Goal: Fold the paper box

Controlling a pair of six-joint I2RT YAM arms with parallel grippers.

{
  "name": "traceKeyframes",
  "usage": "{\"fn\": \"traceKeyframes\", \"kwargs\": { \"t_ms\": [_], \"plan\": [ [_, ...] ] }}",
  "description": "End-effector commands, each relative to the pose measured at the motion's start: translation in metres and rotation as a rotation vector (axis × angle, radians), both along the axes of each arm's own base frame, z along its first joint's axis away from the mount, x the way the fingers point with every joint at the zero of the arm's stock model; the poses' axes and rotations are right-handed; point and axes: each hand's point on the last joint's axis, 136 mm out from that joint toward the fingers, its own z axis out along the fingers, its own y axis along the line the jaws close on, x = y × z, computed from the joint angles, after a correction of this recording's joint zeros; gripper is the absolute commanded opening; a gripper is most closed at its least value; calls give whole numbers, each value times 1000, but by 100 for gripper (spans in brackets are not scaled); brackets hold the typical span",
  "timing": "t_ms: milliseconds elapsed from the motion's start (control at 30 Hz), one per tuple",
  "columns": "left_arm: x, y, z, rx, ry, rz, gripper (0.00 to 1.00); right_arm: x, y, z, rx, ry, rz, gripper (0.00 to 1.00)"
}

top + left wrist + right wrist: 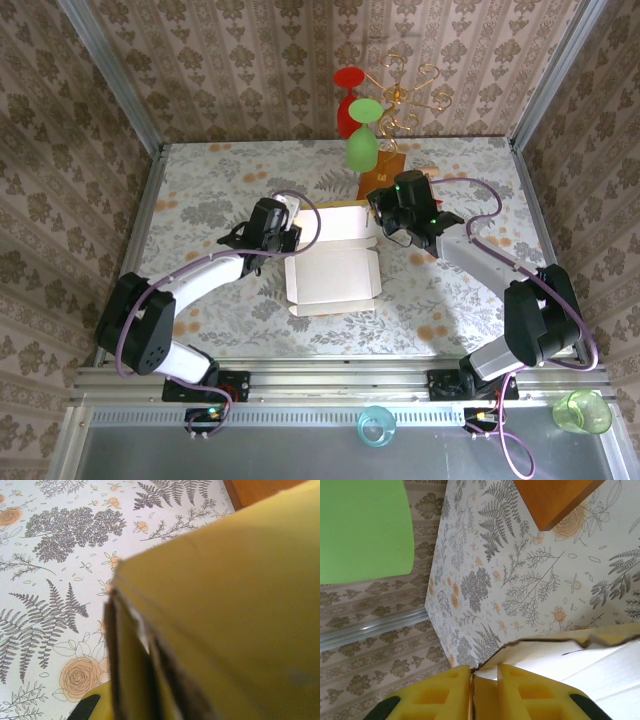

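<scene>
Plainly, the chief danger here is a tear or a slipped hold. The thin mustard-yellow cardboard paper box (pixel 335 270), white on its inner side, lies open side up in the middle of the fern-patterned table (pixel 200 200) and is pinched at its two far corners. The left gripper (pixel 283 238) sits at the box's far left corner. Its wrist view shows the yellow wall and its layered edge running down close beside a finger, and the jaws are closed, seemingly on that wall. The right gripper (pixel 472 679) has its yellow moulded fingers (pixel 432 697) drawn almost together on a thin, slightly ragged edge of the box at the far right corner. If the two arms pull apart or lift unevenly, the cardboard could crease off its score lines or rip at that ragged edge. If the right pinch is too shallow, the edge may slide out and the wall may spring flat. Just beyond the right gripper stands the orange-brown wooden block (pixel 384 165), which carries the gold wire stand (pixel 405 95) with a green plastic glass (pixel 362 148) hung on it. A swing of that arm toward the far side could knock the stand over.
</scene>
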Motion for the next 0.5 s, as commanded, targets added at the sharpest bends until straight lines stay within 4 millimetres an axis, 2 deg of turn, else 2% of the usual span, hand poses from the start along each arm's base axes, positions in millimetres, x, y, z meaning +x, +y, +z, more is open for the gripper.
{"fn": "traceKeyframes", "kwargs": {
  "t_ms": [0,67,100,167,233,333,367,467],
  "plan": [
    [5,-4,9,-15,14,5,0,-3,4,-1,20,12,4,13],
    [6,-4,11,-14,22,11,0,-4,4,-3,16,18,3,12],
    [6,-4,11,-10,28,13,0,-4,2,-2,17,15,2,16],
    [6,-1,13,-2,31,23,0,-5,-1,2,13,4,0,26],
    [5,2,17,-2,31,29,0,-6,-10,14,-5,-44,-6,38],
    [5,8,26,-27,50,54,0,-17,-31,32,-57,-127,-32,52],
    [6,10,29,-36,62,63,0,-23,-38,33,-74,-141,-39,54],
    [5,11,33,-48,104,63,0,-43,-49,18,-108,-145,-26,56]
  ]
}}
